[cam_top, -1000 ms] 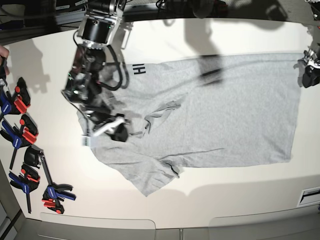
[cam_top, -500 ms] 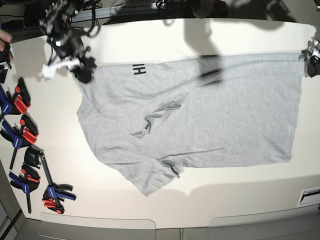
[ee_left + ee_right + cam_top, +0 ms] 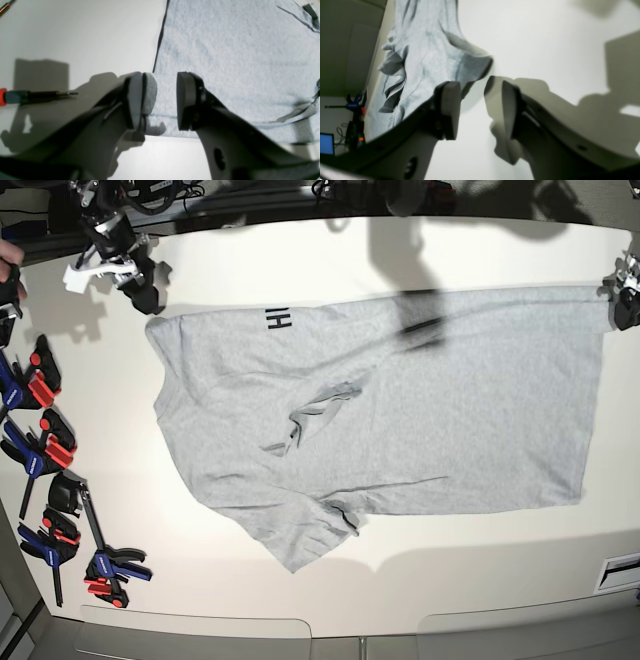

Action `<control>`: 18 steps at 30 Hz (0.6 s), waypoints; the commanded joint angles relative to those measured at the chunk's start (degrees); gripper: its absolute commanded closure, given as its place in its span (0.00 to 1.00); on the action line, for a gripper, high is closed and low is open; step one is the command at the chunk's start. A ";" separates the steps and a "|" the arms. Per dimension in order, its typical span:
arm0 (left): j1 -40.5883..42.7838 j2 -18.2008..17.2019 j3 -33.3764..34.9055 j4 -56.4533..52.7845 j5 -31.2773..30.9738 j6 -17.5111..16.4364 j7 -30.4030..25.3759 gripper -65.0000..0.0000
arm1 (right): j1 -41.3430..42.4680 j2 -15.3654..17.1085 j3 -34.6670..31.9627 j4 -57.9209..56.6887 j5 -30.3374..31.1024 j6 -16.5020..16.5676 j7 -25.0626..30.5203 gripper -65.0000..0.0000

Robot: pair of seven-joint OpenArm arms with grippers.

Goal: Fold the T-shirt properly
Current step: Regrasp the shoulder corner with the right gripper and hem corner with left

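The T-shirt (image 3: 400, 400) lies spread across the white table (image 3: 300, 260), plain grey side mostly up, one edge turned over near the far side to show black block letters reading "HI"; nothing further of the lettering can be read, and no brand or label is visible. One sleeve (image 3: 300, 535) juts toward the near edge, and a small crease bunches near the middle of the body. Judged from this lie, the garment is only partly folded at most: the body remains at full length, and the sleeves and lengthwise folds are yet to be made. The right gripper (image 3: 475, 105) sits just beyond the shirt's shoulder corner, jaws apart with bare table between the pads and no cloth caught. The left gripper (image 3: 166, 100) stands at the hem corner on the opposite end, jaws parted over the fabric; one pad hovers above the hem edge, but nothing appears pinched. A screwdriver (image 3: 32, 95) lies on the table beside that corner. A row of clamps (image 3: 50, 470) lies along the table's side, well apart from the shirt.
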 commanded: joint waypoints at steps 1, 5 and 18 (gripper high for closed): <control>-0.11 -1.44 -0.63 1.01 -1.33 -0.69 -1.31 0.66 | 0.15 0.63 -0.57 0.83 0.87 0.79 1.27 0.55; -0.11 -1.44 -0.63 1.01 -1.33 -0.69 -1.31 0.66 | 0.15 0.13 -3.50 0.74 0.87 -0.37 2.51 0.52; -0.11 -1.44 -0.63 1.01 -1.31 -0.69 -1.29 0.66 | 6.78 -1.07 -3.87 -3.17 -4.13 -3.76 4.07 0.52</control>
